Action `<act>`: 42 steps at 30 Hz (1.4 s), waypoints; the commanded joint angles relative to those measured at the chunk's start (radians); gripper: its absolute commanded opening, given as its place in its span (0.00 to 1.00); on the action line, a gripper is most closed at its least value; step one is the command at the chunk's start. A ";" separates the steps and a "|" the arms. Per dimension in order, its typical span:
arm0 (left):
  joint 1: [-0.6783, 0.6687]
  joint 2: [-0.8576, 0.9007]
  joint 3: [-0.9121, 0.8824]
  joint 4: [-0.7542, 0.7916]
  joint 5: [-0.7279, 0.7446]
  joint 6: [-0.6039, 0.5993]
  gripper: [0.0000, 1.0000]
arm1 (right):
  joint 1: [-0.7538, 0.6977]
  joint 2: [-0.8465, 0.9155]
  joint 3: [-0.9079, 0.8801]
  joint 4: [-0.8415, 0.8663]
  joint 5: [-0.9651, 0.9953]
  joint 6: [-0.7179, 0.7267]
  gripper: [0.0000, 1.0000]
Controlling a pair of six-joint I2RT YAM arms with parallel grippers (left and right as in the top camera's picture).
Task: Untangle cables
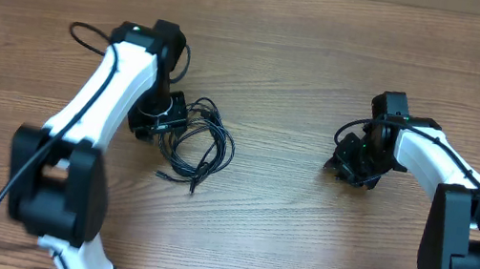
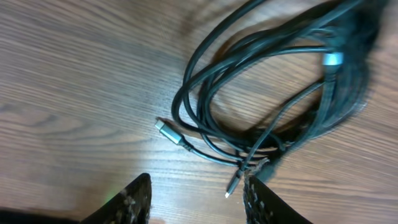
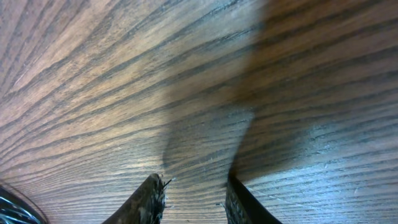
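The left gripper [image 2: 196, 186], jaws half parted and empty, hangs just short of the cables [image 2: 342, 99], one tangled coil at its one o'clock, while the right gripper [image 3: 196, 186], likewise parted and empty, sits over the table [image 3: 261, 62] well off at three o'clock, so the untangling seems all yet to do.

Overhead: fixed high, facing straight down on the table [image 1: 291, 56], far enough off to take in the whole work area.

Left wrist: low and close, angled down past the left tool [image 2: 198, 194], whose tips sit at the frame's bottom edge. The cables [image 2: 342, 93] fill the upper right. The same cables [image 1: 205, 139] show small in the overhead view, left of centre.

Right wrist: very near the table, at a shallow angle. The tips of the right tool [image 3: 194, 194] are at the bottom edge and wood grain fills the frame. It shares only bare table with the overhead view.
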 commanded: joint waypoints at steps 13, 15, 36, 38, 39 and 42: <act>-0.057 -0.391 -0.571 0.418 -0.010 -0.194 0.59 | -0.001 -0.019 0.015 0.016 0.022 -0.019 0.32; -0.054 -0.360 -0.594 0.497 -0.001 -0.200 0.58 | -0.001 -0.019 0.015 0.015 0.022 -0.019 0.32; -0.005 -0.110 -0.484 0.640 0.221 -0.166 0.04 | -0.002 -0.020 0.024 -0.022 -0.068 -0.143 0.15; 0.017 -0.111 -0.409 0.567 0.275 -0.165 0.04 | -0.011 -0.020 0.047 -0.060 -0.160 -0.235 0.11; 0.031 -0.111 -0.370 0.529 0.317 -0.166 0.04 | -0.016 -0.020 0.062 -0.081 -0.193 -0.262 0.11; 0.077 -0.111 -0.257 0.442 0.489 -0.167 0.04 | -0.033 -0.020 0.131 -0.172 -0.349 -0.380 0.11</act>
